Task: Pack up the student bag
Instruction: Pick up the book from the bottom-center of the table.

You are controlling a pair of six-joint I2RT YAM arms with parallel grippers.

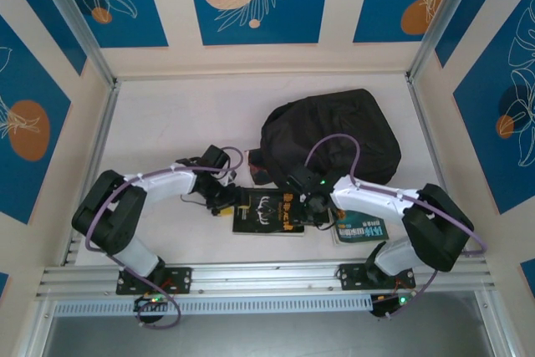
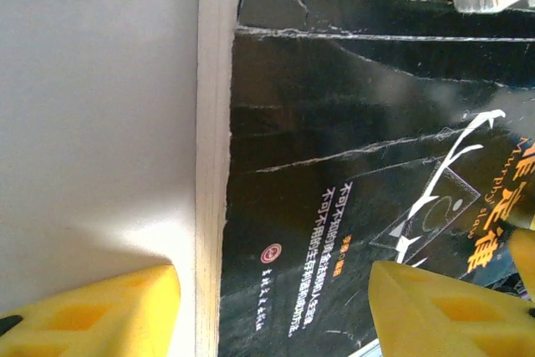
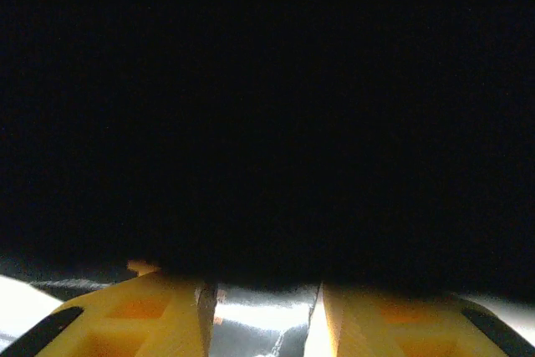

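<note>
The student bag [image 1: 330,135] slumps right of centre on the table [image 1: 167,114], soft and floppy; we judge it wants holding by a seam or strap, not loose cloth. At its near side lies a stiff, glossy black book [image 1: 267,211]. Our left pincer [image 2: 276,307] stands open astride the book's pale edge, holding nothing; the right pincer [image 3: 261,311] is at the book's right end, jaws narrowly apart, and whether it grips we cannot tell.

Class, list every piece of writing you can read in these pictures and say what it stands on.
"Murphy's law": on the black book, beside its cut-off orange Chinese title.
White Chinese lines, same cover: too blurred to read.
Title on the teal book: too small to read.
</note>
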